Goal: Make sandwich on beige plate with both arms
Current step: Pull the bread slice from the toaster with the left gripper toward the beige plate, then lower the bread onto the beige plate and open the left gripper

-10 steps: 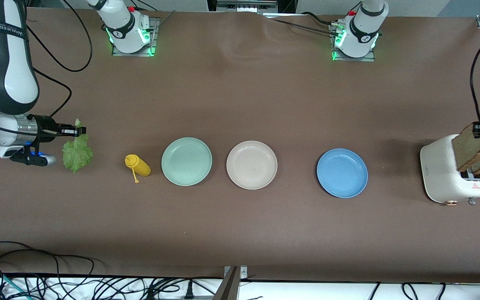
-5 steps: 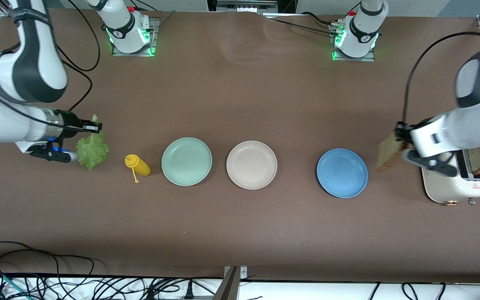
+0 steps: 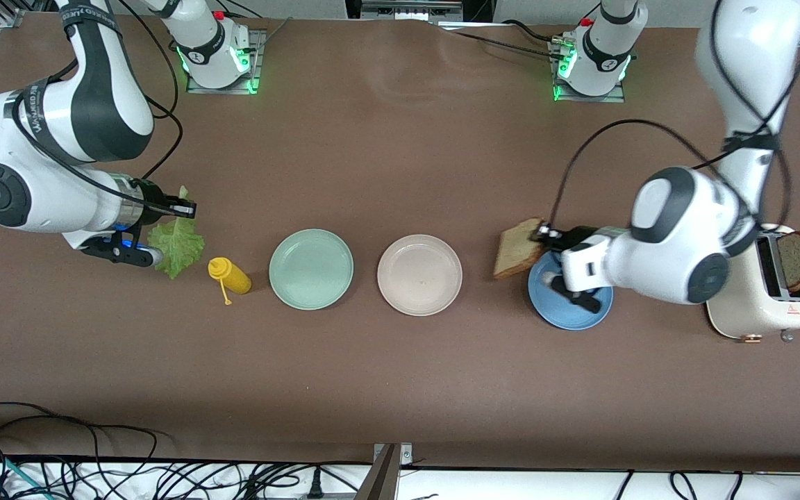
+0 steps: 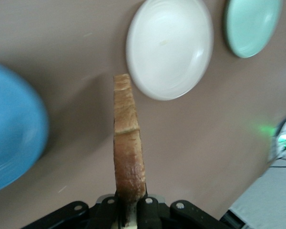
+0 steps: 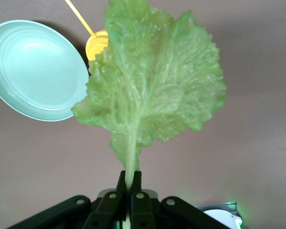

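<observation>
While you check the table (image 3: 400, 389), take the beige plate (image 3: 419, 275) as ref. It sits flat at mid table, with nothing on it.

L gripper (image 3: 543, 233): clamped on a bread slice (image 3: 515, 247) by its upper crust edge. The slice hangs in the air, tilted, over the gap between the beige plate and the blue plate (image 3: 571, 312). In the L wrist view you see the slice (image 4: 127, 143) edge-on, fingers (image 4: 145, 210) pressed tight on its crust, with the beige plate (image 4: 169, 47) below and ahead of it, and the blue plate (image 4: 12, 138) off to one side. The L arm's wrist covers part of the blue plate.

R gripper (image 3: 187, 207): pinched on the stem of a lettuce leaf (image 3: 176, 244). The leaf hangs down over bare table, toward the R arm's end from the beige plate, just beside the yellow bottle (image 3: 231, 275). In the R wrist view the fingers (image 5: 135, 186) meet on the stem and the leaf (image 5: 152, 81) spreads out flat below them.

Other items, rel. to the beige plate:
- Green plate (image 3: 311, 269): just beside it, toward the R arm's end; bare.
- Yellow bottle: standing upright next to the green plate, further toward the R arm's end.
- Toaster (image 3: 761, 292): well apart, at the L arm's end, with a 2nd bread slice (image 3: 798, 258) standing in a slot.
</observation>
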